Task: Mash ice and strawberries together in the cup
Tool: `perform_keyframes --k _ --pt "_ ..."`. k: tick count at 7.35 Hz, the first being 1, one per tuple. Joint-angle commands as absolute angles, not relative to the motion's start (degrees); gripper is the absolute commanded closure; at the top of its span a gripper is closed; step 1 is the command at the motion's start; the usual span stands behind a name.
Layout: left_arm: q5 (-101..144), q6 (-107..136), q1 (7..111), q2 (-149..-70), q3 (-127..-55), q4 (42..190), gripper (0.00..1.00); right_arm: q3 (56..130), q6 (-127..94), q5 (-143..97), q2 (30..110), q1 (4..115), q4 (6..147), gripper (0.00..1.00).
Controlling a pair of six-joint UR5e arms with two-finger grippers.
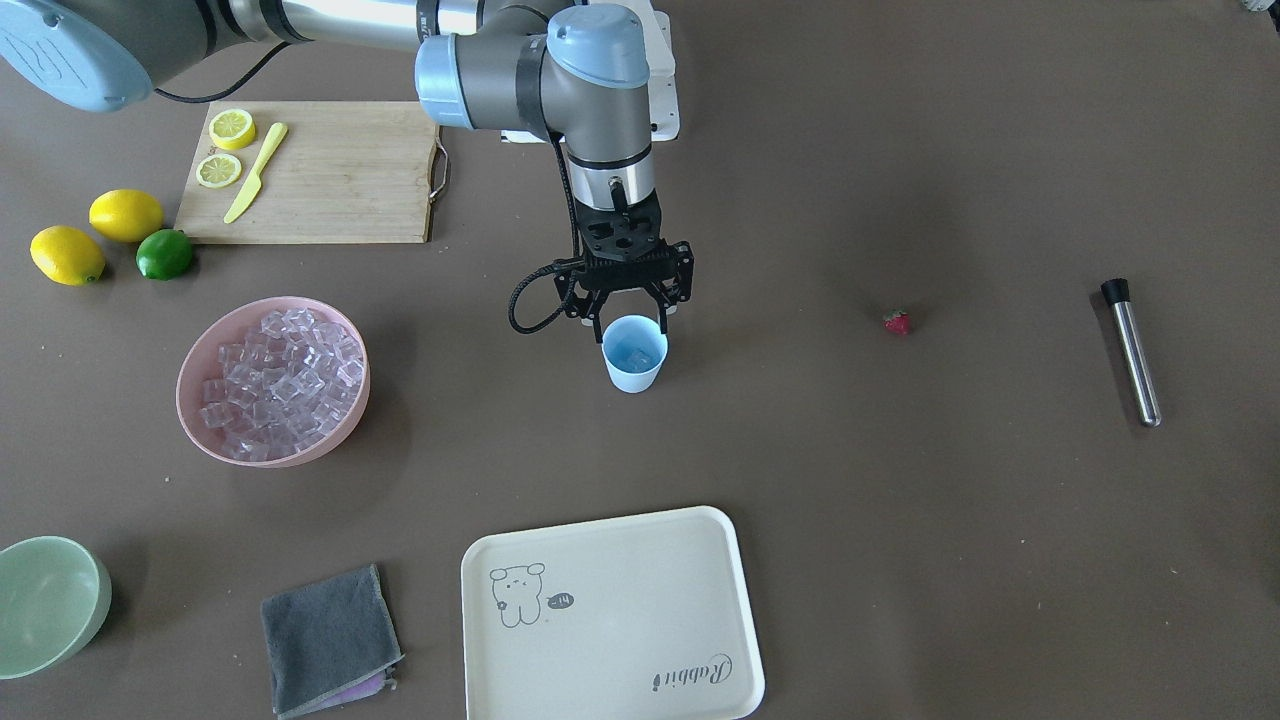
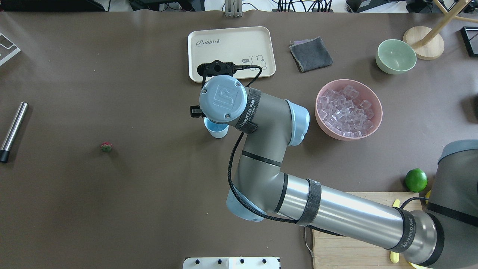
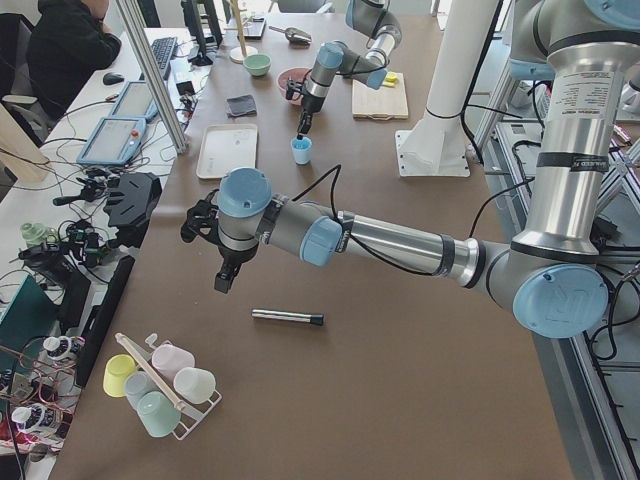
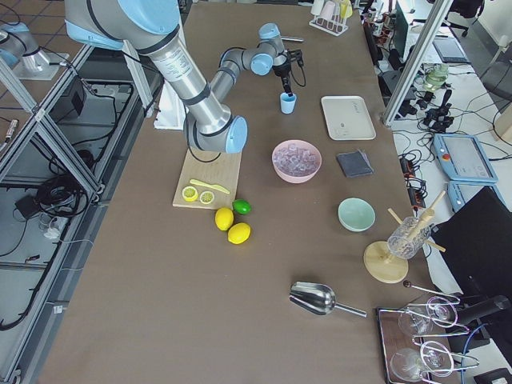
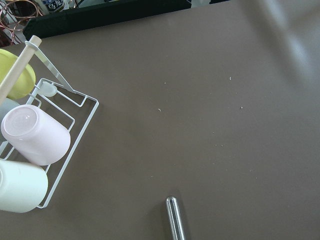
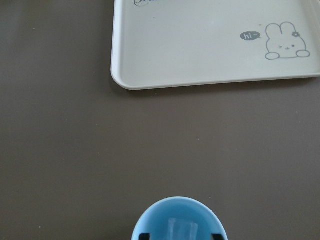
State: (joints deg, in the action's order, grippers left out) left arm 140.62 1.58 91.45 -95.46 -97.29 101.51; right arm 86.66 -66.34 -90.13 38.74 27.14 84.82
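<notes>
The light blue cup [image 1: 634,353] stands mid-table and holds a clear ice cube [image 1: 638,354]; both also show in the right wrist view, the cup [image 6: 150,225] and the cube [image 6: 181,231]. My right gripper [image 1: 630,320] hangs open just over the cup's rim, one finger on each side. More ice [image 1: 285,375] fills the pink bowl [image 1: 186,385]. The tiny red strawberry [image 1: 897,322] lies alone on the table, far from the cup. My left gripper [image 3: 225,283] shows only in the exterior left view, above a metal rod [image 3: 288,317]; I cannot tell whether it is open.
A cream tray [image 1: 610,620], a grey cloth [image 1: 328,640] and a pale green bowl [image 1: 45,600] lie along the operators' side. A cutting board [image 1: 330,170] holds lemon slices and a knife, with lemons and a lime [image 1: 165,254] beside it. A cup rack [image 5: 30,150] stands by the rod [image 1: 1133,350].
</notes>
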Motion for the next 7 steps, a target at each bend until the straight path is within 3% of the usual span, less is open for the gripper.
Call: perform_keyframes --k 1,3,5,7 --pt "140.62 1.67 91.41 -95.54 -97.21 101.51 0.02 91.55 -64.00 -92.36 43.90 29.17 85.87 0.01" --pt "140.62 2.28 91.32 -95.54 -97.38 101.60 0.02 93.25 -57.95 -98.64 47.62 35.55 86.22 0.01" --pt "140.62 2.29 91.41 -95.62 -97.47 101.51 0.02 102.94 -52.60 -103.33 60.04 41.80 86.22 0.02" --pt "140.62 2.37 91.41 -95.80 -97.47 101.51 0.02 105.03 -47.29 -107.57 67.65 46.83 86.05 0.03"
